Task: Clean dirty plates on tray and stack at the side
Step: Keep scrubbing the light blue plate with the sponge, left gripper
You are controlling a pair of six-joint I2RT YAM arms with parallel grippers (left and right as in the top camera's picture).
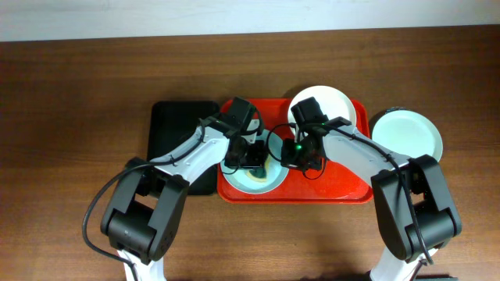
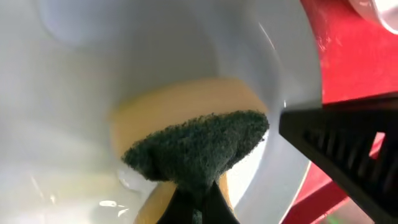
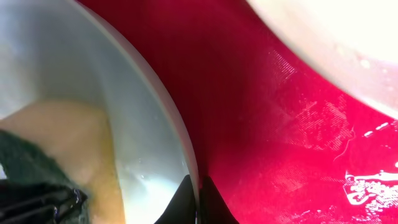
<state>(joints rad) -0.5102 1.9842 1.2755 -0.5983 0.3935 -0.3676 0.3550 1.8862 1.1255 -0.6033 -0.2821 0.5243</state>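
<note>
Both arms bent inward over tray (image 1: 344, 186); left gripper (image 2: 198, 202) pinching sponge (image 2: 199, 146) | right gripper (image 3: 196, 200) clamping plate (image 3: 62, 56) rim

3 plates (image 1: 406, 134) (image 1: 328, 101) (image 1: 262, 184), 2 trays (image 1: 344, 189) (image 1: 176, 129), 1 sponge (image 2: 199, 146)

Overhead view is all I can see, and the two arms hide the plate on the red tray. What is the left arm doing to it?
Observer: The left end effector pinches a sponge, yellow with a dark green scouring side, and the sponge rests in the plate.
Operator: Is the plate dirty?
Observer: A faint yellowish wet smear lies on it beside the sponge.
Operator: And what is the right arm up to?
Observer: The right end effector is shut on that plate's rim, on the side next to the bare red tray.
</note>
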